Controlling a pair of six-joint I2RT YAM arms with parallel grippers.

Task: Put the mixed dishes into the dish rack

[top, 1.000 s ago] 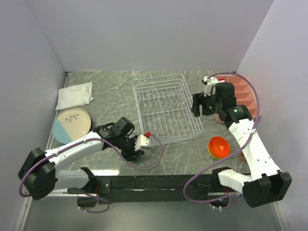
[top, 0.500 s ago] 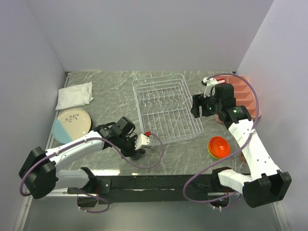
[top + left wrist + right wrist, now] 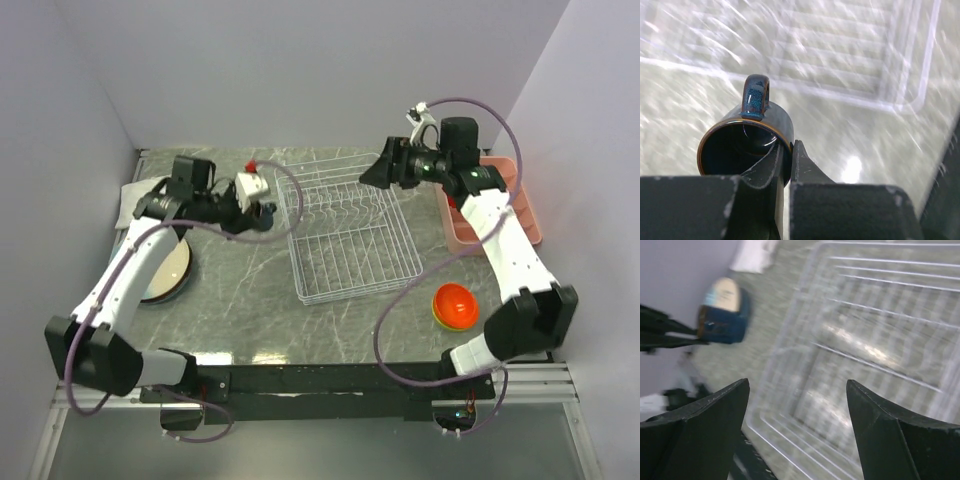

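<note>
While the left hand pinches the wall of the small dark blue glazed mug, handle pointing ahead, the square white wire dish rack lies just to its right, the right hand gaping empty above the rack's far edge.

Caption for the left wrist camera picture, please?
Left gripper pinching the dark blue mug by its rim near the white dish rack.
</note>
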